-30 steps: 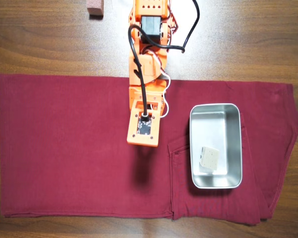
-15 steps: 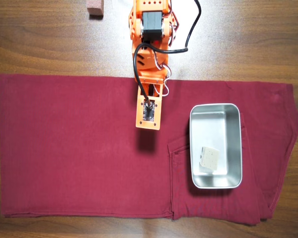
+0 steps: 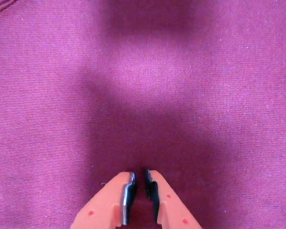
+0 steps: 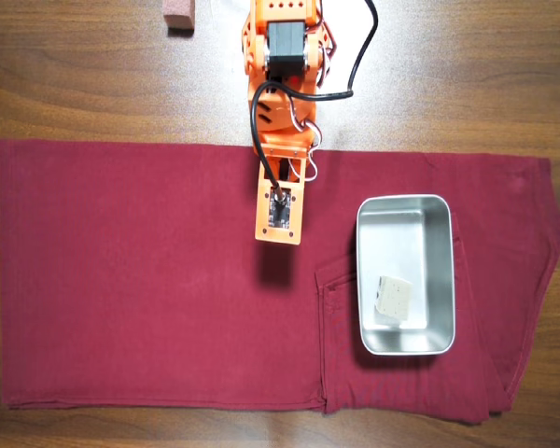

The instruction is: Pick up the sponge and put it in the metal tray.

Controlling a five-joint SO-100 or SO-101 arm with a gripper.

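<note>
The sponge [image 4: 393, 298], a small beige speckled block, lies tilted inside the metal tray [image 4: 403, 200], toward the tray's lower end in the overhead view. The shiny tray rests on the right part of the dark red cloth. The orange arm reaches down from the top edge, and its wrist camera board [image 4: 280, 214] hovers over the cloth, left of and above the tray, hiding the fingers. In the wrist view my gripper [image 3: 139, 178] is shut, with nothing between its black pads, and only cloth lies under it. Neither sponge nor tray shows in that view.
A dark red cloth [image 4: 121, 280], folded like trousers, covers most of the wooden table [image 4: 75, 75]. A pinkish-brown block [image 4: 178, 13] sits at the top edge, left of the arm's base [image 4: 283, 37]. A black cable loops beside the arm.
Over the last second the arm drew back toward its base, moving the wrist up and slightly right in the overhead view. Sponge and tray stayed put.
</note>
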